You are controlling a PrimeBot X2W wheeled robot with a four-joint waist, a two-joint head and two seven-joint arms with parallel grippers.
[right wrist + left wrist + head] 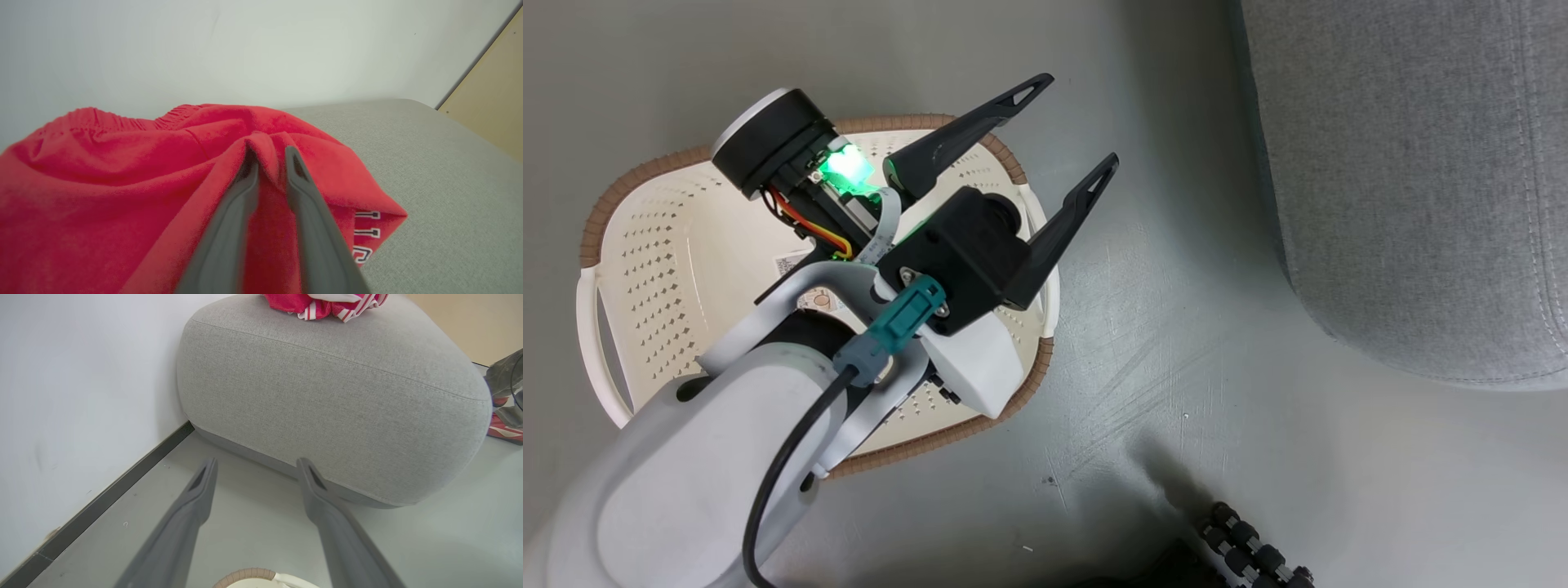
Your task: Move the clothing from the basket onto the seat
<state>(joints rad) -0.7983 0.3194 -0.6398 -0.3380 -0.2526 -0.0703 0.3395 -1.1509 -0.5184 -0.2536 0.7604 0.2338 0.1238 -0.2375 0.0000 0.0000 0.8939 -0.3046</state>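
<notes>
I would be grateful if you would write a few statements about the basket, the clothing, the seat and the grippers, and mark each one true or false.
1. The left gripper is open above the basket. True.
2. The basket is piled high with red clothing. False: the part in view holds a paper label and no red fabric.
3. Red clothing lies on top of the seat. True.
4. The seat stands on a patterned carpet. False: it stands on a plain grey floor.
5. A fold of the clothing sits between the fingertips of the right gripper. True.
</notes>
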